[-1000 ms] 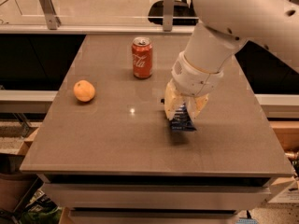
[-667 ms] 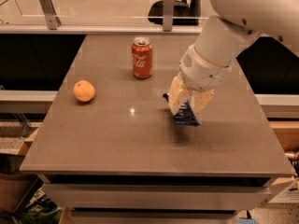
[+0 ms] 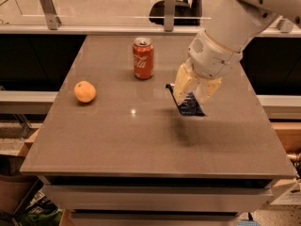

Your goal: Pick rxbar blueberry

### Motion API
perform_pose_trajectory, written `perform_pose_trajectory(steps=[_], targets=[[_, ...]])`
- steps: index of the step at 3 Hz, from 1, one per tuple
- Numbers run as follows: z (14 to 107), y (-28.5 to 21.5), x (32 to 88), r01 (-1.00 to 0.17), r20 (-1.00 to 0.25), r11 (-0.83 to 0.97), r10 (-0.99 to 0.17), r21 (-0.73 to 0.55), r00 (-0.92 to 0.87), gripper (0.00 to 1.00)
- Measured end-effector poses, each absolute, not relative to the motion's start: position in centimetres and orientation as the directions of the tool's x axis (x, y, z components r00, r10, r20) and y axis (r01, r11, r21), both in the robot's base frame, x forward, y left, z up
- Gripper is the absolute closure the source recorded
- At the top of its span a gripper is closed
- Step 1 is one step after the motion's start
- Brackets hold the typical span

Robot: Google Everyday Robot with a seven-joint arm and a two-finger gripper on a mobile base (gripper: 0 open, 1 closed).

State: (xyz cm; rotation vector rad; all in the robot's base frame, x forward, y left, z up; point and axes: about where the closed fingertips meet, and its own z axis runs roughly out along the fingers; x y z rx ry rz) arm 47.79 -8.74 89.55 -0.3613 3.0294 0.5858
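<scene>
The brown counter (image 3: 117,145) fills most of the view, with a railing and glass panel along its far edge. The white robot arm (image 3: 225,32) reaches in from the upper right and angles down over the right half of the counter. At its end, the gripper (image 3: 189,99) points downward, its two pale fingers (image 3: 185,83) clamped on either side of the rxbar blueberry (image 3: 190,109). The dark-blue wrapper sits tilted between them, one corner sticking out to the left and its lower end showing below the fingertips. It appears to be off the surface, with a dark shadow on the counter just below. A red soda can (image 3: 143,58) stands upright toward the far middle, well apart from the gripper. An orange (image 3: 85,91) rests near the left edge.
</scene>
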Motion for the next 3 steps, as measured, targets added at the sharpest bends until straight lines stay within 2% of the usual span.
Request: perform_pose_trajectory(steps=[3], targets=[[94.7,-8.7,49.2,-0.256,-0.142,0.904,-0.219,0.342,-0.965,1.00]])
